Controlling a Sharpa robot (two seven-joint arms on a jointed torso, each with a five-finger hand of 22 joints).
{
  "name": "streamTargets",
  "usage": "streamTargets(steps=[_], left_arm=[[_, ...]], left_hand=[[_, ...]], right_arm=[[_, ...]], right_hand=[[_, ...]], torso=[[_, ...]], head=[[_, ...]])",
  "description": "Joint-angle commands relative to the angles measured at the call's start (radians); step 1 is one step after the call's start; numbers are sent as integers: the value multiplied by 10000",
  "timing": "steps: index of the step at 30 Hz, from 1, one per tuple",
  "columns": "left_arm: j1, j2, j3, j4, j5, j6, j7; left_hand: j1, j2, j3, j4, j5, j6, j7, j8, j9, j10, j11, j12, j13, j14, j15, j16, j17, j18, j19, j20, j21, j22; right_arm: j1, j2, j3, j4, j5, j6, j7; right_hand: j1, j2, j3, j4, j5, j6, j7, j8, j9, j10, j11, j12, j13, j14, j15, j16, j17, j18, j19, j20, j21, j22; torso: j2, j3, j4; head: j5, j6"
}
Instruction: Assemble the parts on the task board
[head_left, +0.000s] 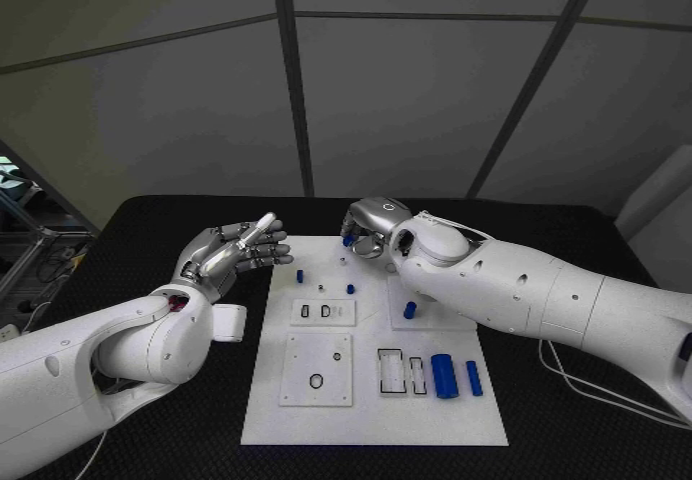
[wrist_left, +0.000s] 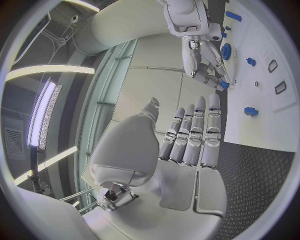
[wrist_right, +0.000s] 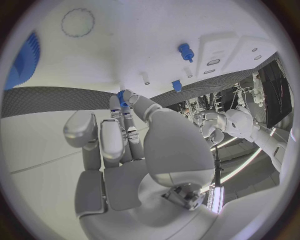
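Right robot hand (head_left: 371, 228) pinches blue part (head_left: 348, 240) (over board's far edge).

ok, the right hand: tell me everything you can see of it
The right hand is silver metal on a white arm, poised over the far edge of the white board. Its fingers curl downward and pinch a small blue part at the fingertips; the rest of the part is hidden. It is down at board level, apart from the left hand.

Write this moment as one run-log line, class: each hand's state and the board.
left hand: open, off board | right hand: pinches small blue part at far edge | board: blue parts lying loose
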Motion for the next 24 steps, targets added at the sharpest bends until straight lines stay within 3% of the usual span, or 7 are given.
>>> streamTargets(steps=[1,24], left_arm=[[18,6,7,7,-20,133,36],[18,51,7,-32,-20,156,28]], left_hand=[[54,31,-49,-7,10,-9,49,-41,-10,25,12,-52,-13,-24,31,-38,11,88,-27,13,-43,-14],[54,31,-49,-7,10,-9,49,-41,-10,25,12,-52,-13,-24,31,-38,11,88,-27,13,-43,-14]], right_arm=[[-42,-14,-35,-2,-30,255,-21],[-42,-40,-35,-20,-93,133,-227]], right_hand=[[2,-84,12,63,49,32,12,40,7,-85,16,-72,1,276,17,61,7,-162,-2,34,53,8],[-30,-114,18,113,82,-8,31,7,0,-157,40,-128,1,268,37,71,6,-174,11,44,105,93]], torso=[[5,-3,-3],[18,-9,7]], head=[[7,1],[-8,-38]])
